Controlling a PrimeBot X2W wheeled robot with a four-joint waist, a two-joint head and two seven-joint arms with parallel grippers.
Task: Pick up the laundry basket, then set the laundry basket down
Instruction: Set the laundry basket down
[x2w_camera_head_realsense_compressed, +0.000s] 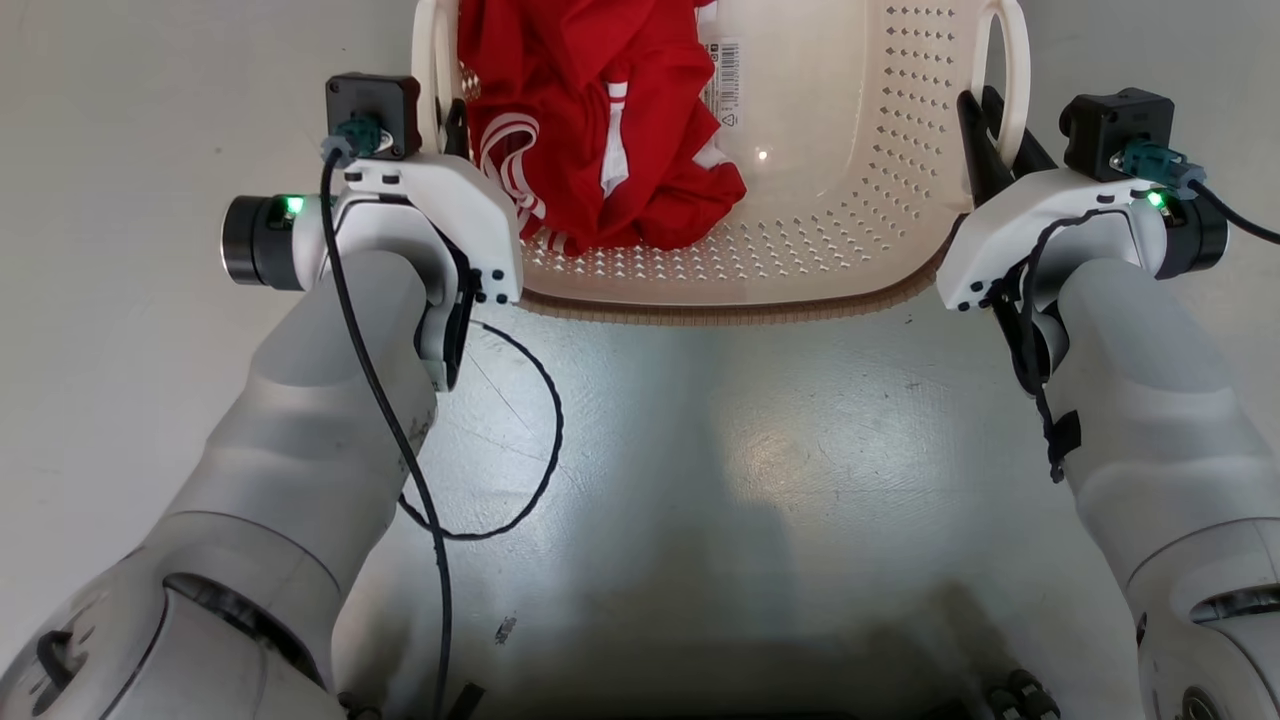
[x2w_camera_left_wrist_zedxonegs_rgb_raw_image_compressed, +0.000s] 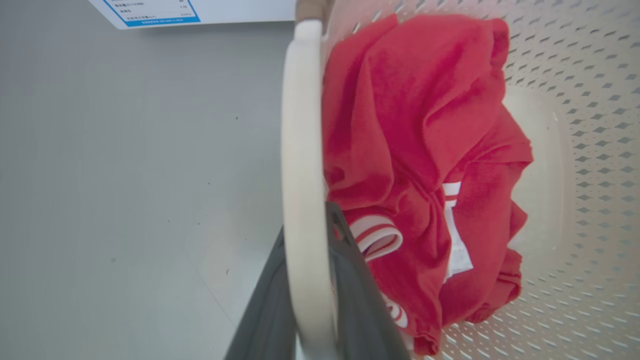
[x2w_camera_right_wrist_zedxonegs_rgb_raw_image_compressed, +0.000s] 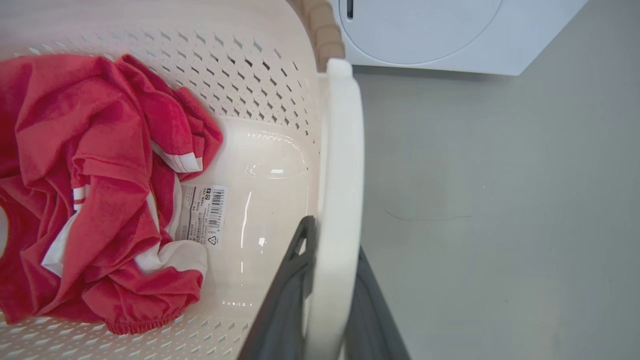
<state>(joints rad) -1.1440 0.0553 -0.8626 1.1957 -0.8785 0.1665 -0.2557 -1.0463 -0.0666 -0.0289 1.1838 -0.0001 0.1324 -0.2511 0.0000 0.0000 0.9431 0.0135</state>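
Right in front of the robot, between its two pale forearms, is a small cream-white plastic laundry basket (x2w_camera_head_realsense_compressed: 730, 308) with perforated walls and a brown woven-look rim. Below it is the smooth grey floor (x2w_camera_head_realsense_compressed: 700, 450); from here I cannot tell whether it rests on the floor or hangs just above it.

The left claw (x2w_camera_head_realsense_compressed: 450, 125) is clamped on the white loop handle (x2w_camera_head_realsense_compressed: 432, 60) on the basket's left side. The left wrist view shows this claw (x2w_camera_left_wrist_zedxonegs_rgb_raw_image_compressed: 306, 222) with one dark finger on the floor side of the loop and the other on the basket side, both pressed against the plastic. The right claw (x2w_camera_head_realsense_compressed: 1003, 135) grips the matching white handle (x2w_camera_head_realsense_compressed: 1010, 60) on the right side in the same way, and the right wrist view has the claw (x2w_camera_right_wrist_zedxonegs_rgb_raw_image_compressed: 335, 237) straddling that loop, its fingers tight against it.

A crumpled red garment with white stripes (x2w_camera_head_realsense_compressed: 600, 120) lies in the basket's left half, bunched against the wall nearest the left claw. Beside it, a white barcode sticker (x2w_camera_head_realsense_compressed: 725, 85) is stuck to the bare basket bottom. A thin black cable (x2w_camera_head_realsense_compressed: 530, 430) loops loose from the left wrist. Beyond the basket, in the right wrist view, stands a white appliance with a round door (x2w_camera_right_wrist_zedxonegs_rgb_raw_image_compressed: 440, 35).
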